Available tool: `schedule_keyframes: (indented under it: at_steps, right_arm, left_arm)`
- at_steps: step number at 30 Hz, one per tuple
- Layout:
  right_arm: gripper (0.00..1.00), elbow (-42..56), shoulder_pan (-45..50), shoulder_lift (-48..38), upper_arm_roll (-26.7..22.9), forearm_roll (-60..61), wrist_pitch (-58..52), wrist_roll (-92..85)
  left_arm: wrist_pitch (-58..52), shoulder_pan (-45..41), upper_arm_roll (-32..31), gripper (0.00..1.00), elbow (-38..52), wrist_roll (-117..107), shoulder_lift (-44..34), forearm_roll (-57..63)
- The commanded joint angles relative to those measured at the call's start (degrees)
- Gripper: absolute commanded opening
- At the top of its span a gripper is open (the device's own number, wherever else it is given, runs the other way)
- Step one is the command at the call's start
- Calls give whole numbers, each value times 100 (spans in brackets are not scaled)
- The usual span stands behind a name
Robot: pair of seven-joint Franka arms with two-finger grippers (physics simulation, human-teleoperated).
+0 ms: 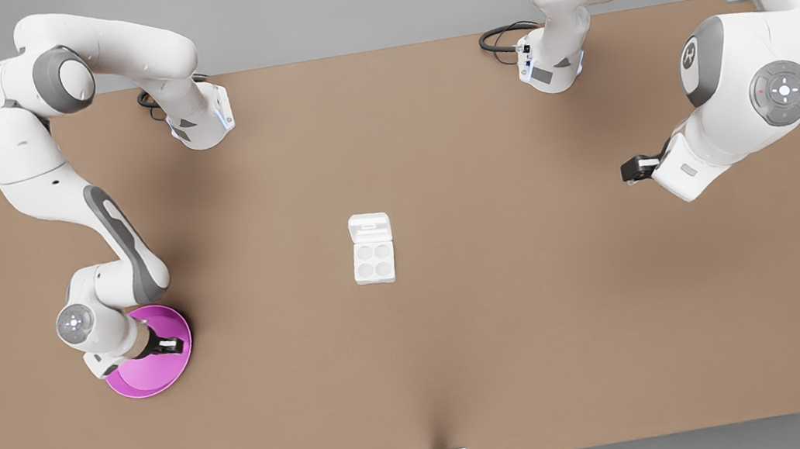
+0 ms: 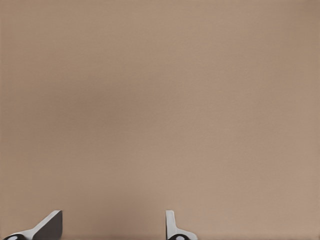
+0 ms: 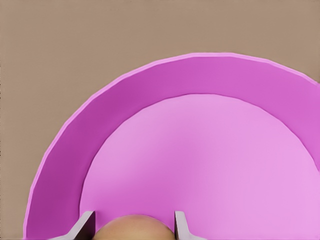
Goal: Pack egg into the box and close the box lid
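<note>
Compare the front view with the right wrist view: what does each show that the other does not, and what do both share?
Front view alone: the box mid-table with its box lid laid open, four cups bare, and the left gripper waiting over bare table at the front view's right.

Right wrist view alone: the egg between the right gripper's fingers, which stand apart either side of it.

Both: the pink plate and the right gripper over it.

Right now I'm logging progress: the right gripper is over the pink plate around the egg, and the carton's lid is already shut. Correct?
Not quite. The front view shows the box lid lying open, its four cups exposed. The rest holds: the right gripper straddles the egg on the pink plate.
</note>
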Motion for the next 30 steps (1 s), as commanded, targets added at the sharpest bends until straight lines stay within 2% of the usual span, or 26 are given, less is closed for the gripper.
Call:
schedule_keyframes:
  at_steps: [1,5,10,16,21,25,30]
  right_arm:
    - [59,6,-7,-60,0,-28,-165,50]
    - [59,33,54,-376,194,-19,-745,103]
    - [59,489,1214,-543,132,280,-1475,788]
    - [59,1008,3051,-526,-1019,1141,-1932,1421]
    - [59,1386,4132,-341,-1476,1563,-2125,2054]
    - [59,1632,4993,-236,-1968,2082,-2222,2414]
    - [59,1562,5820,-332,-2232,2530,-2538,3047]
  left_arm:
    - [-6,4,0,100,5,-13,-8,5]
    - [-6,4,-8,100,-4,-13,-8,5]
    - [-6,4,0,100,-4,-4,-8,5]
    - [3,4,-8,100,-13,5,1,5]
    - [-111,4,18,100,189,-21,-184,31]
    - [-384,-84,-263,100,137,-30,-272,-22]
    - [-155,-22,-281,100,137,-39,-149,13]
